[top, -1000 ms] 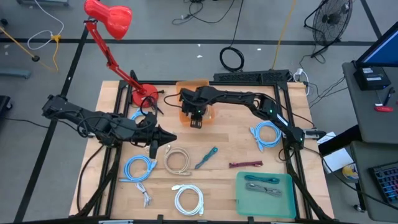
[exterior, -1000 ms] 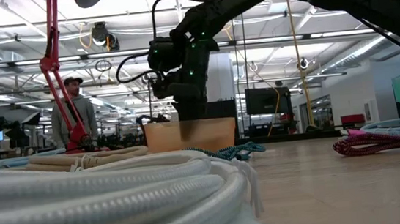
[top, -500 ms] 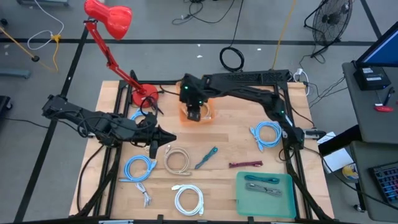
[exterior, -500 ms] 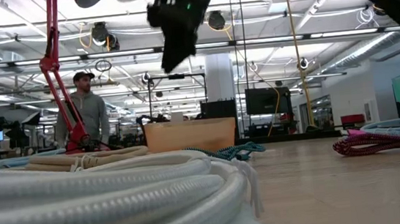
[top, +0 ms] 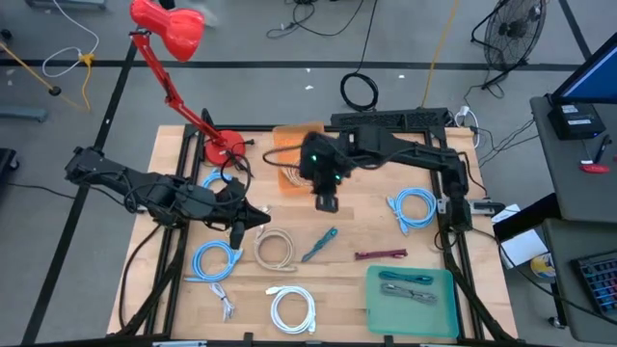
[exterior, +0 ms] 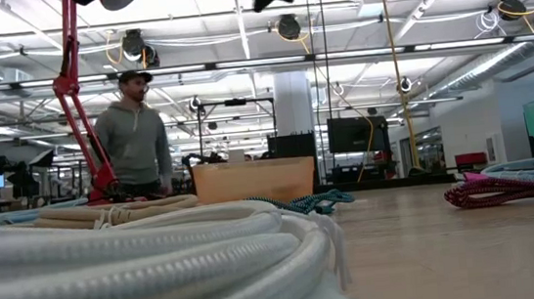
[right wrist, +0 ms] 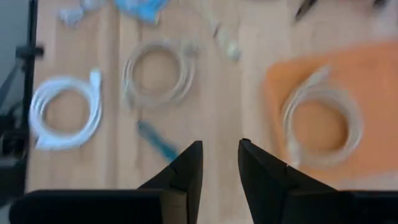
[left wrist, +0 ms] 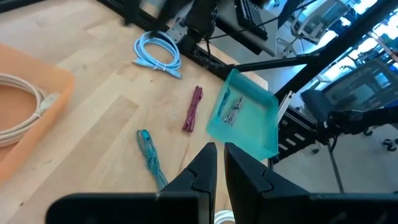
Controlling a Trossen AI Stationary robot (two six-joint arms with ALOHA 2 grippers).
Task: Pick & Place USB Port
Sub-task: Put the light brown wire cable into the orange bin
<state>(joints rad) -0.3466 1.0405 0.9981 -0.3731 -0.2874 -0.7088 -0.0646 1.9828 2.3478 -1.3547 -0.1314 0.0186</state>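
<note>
- Wooden worktop (top: 366, 217) fills my overhead feed, with a workshop hall behind it in the low camera, where a person (exterior: 133, 133) stands beside the red lamp (top: 169, 29) arm.
- At 6 o'clock, nearest me, I see a white cable coil (top: 292, 308), and at 5 o'clock a teal tray (top: 410, 310) with two small cables in it.
- Moving inward: a blue cable coil (top: 216, 260) at 7 o'clock, a beige cable coil (top: 277, 249) just right of it, then a teal braided cable (top: 319, 243) and a maroon cable (top: 382, 254).
- My left end effector (top: 258, 217) sits at 9 o'clock, just above the beige coil; its wrist camera shows the fingers nearly together, gripping nothing.
- At 3 o'clock a second blue coil (top: 413, 209) lies near the right arm's base.
- My right end effector (top: 327, 200) hangs over the middle of the worktop, just beside the orange bin (top: 289, 140); its fingers stand slightly apart with nothing between them.
- At 12 o'clock the orange bin holds a beige USB cable (right wrist: 323, 121), coiled inside it.
</note>
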